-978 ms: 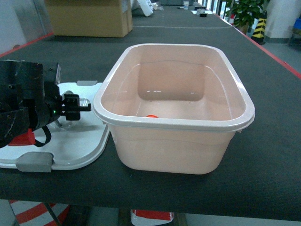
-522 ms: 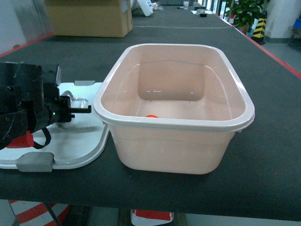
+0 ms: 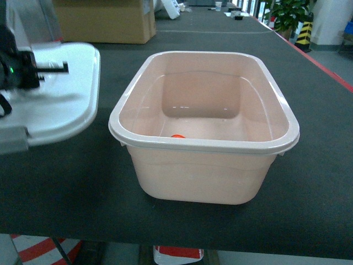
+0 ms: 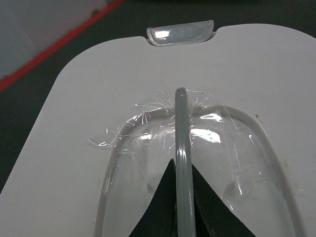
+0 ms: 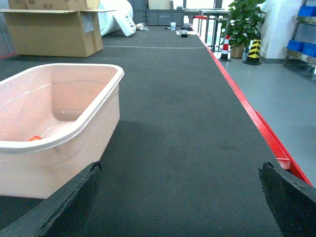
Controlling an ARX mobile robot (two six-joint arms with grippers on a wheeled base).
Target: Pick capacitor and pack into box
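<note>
Left gripper point(image 3: 60, 67) is up at the left edge of the head view, fingers pressed together on the grey handle point(image 4: 181, 148) of the white lid point(image 3: 66, 94) — lid is off the table point(image 3: 220, 33), held roughly flat, left of the box point(image 3: 204, 124) and not touching it. Left wrist view shows both black fingertips point(image 4: 160, 212) pinching the handle bar from either side, with clear tape crinkled over the handle base and the grey latch point(image 4: 180, 34) at the lid's far edge. A second grey latch point(image 3: 12, 141) hangs at the lid's near edge in the head view. Box sits open on the dark table mat, roughly centre, whitish rim all visible. One small orange item, presumably the capacitor point(image 3: 177, 136), lies on the box floor against the near wall; also visible from the right wrist. Right gripper point(image 5: 180, 207) isn't in the head view; its wrist camera shows two black finger tips at the lower corners, spread wide, nothing between them, low over the mat to the right of the box. Brown cardboard carton point(image 3: 105, 19) at the far end of the table, potted plant point(image 3: 287, 14) far right
</note>
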